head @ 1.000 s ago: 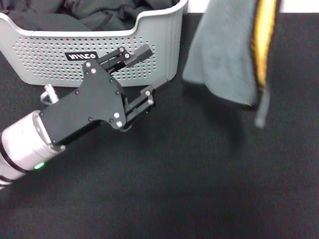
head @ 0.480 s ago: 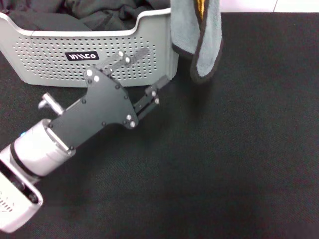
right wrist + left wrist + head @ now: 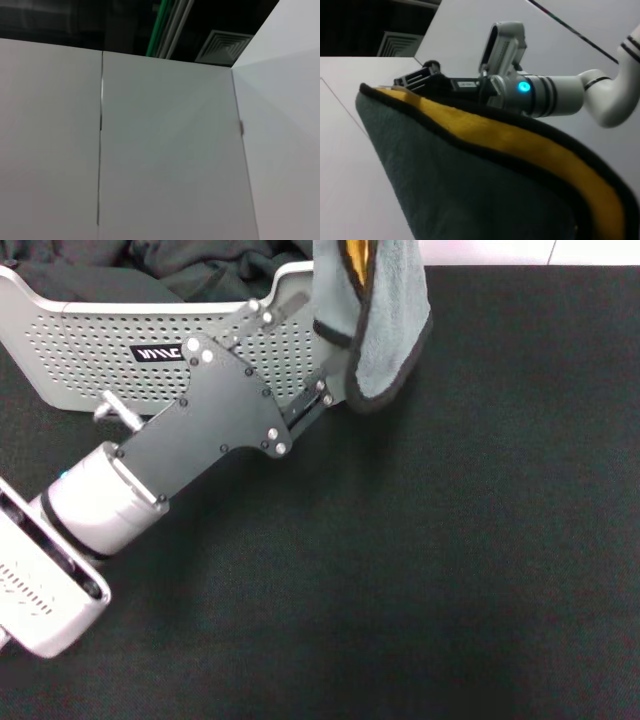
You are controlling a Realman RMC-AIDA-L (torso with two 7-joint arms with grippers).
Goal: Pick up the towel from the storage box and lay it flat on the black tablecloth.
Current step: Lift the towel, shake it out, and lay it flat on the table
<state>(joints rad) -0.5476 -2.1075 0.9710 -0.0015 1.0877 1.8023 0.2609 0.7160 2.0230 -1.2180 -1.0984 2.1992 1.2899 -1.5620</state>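
Observation:
The towel (image 3: 385, 330), grey with an orange-yellow inner face and black trim, hangs folded in the air from above the head view, beside the storage box (image 3: 90, 350) and over the black tablecloth (image 3: 450, 540). My left gripper (image 3: 305, 350) is open, in front of the box's right corner, with its fingertips at the towel's lower left edge. In the left wrist view the towel (image 3: 470, 190) fills the foreground. My right gripper (image 3: 412, 80) shows there, shut on the towel's top corner. It is out of the head view.
A black fabric heap (image 3: 190, 265) lies inside the storage box at the back left. The tablecloth stretches to the right and front. A white strip shows beyond its far edge (image 3: 520, 252).
The hanging towel has swung left, from the right of the view to beside the box. My left gripper has moved away from me until its fingertips reach the towel's edge.

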